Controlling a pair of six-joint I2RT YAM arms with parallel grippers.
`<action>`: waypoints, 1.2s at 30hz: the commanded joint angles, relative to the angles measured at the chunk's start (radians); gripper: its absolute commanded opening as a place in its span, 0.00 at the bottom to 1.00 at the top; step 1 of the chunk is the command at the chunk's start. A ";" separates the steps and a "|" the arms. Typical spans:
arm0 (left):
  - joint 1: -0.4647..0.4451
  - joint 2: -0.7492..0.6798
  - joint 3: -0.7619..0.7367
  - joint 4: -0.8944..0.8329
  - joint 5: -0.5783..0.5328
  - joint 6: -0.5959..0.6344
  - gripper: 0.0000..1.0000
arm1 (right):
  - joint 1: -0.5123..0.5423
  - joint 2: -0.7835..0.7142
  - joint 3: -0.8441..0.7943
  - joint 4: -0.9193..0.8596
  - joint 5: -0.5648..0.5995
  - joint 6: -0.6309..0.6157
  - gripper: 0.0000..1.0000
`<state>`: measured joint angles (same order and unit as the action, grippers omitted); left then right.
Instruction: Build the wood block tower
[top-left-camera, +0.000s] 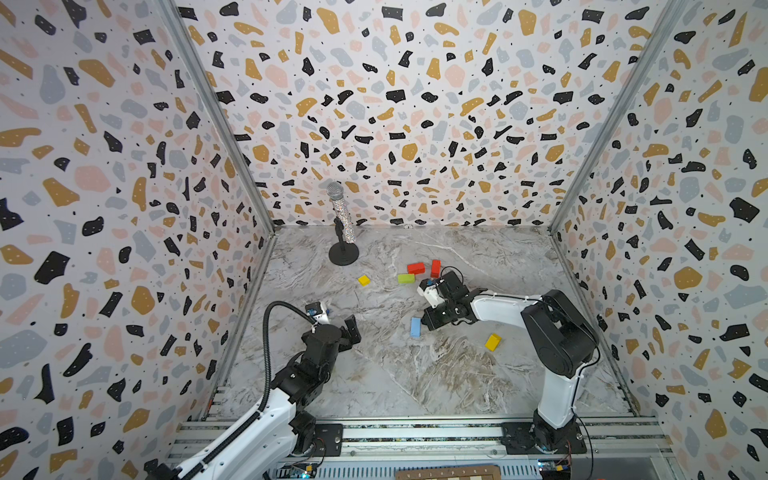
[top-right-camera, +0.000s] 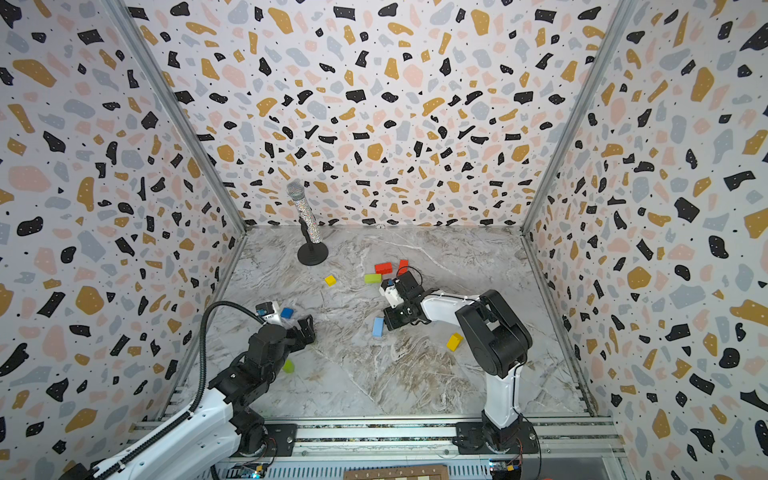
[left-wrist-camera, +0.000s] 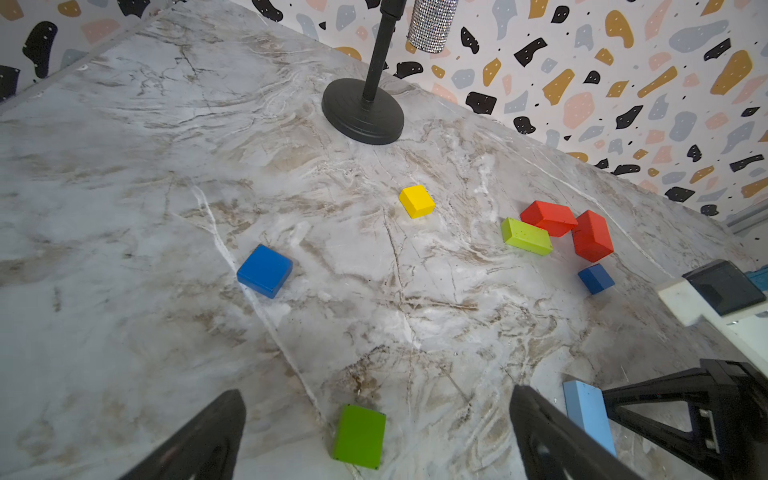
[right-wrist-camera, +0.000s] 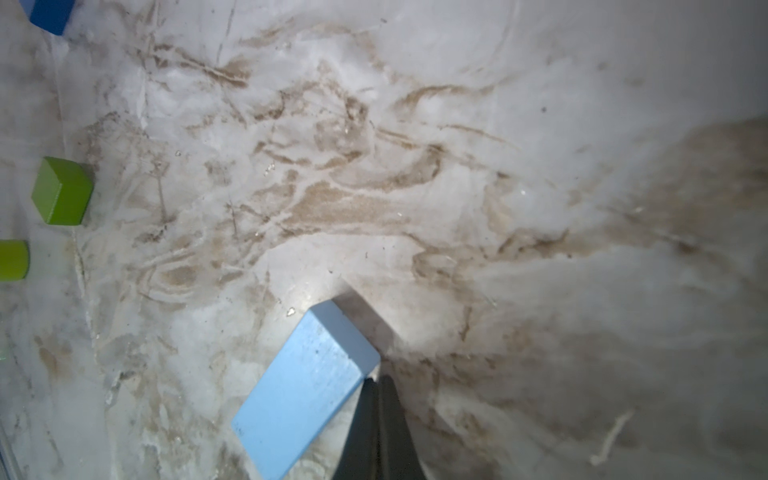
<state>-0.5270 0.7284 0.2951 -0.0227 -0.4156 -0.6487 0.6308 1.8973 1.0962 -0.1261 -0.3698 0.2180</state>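
Right wrist view alone shows the right hand (right-wrist-camera: 377, 380) closed.

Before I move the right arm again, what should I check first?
1. Grip on a block: not ok; the right fingers are shut, tips beside a corner of the light-blue brick, holding nothing.
2. Brick's pose: ok; it lies flat on the table.
3. Spare arm: ok; the left fingers are open and empty.
4. Tower: not ok; no stack visible.
5. Microphone: ok; upright on its stand, apart from the blocks.
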 joint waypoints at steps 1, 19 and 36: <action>-0.004 0.033 0.056 -0.004 -0.042 -0.032 1.00 | 0.008 0.013 0.031 -0.019 -0.001 -0.010 0.00; -0.004 0.115 0.093 -0.007 -0.019 -0.015 1.00 | 0.017 0.025 0.071 -0.043 -0.005 -0.024 0.00; -0.004 0.079 0.098 -0.015 -0.017 -0.003 1.00 | -0.027 0.073 0.355 -0.196 0.127 -0.071 0.19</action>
<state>-0.5270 0.8211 0.3862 -0.0593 -0.4347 -0.6674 0.6094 1.9423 1.3731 -0.2661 -0.2726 0.1745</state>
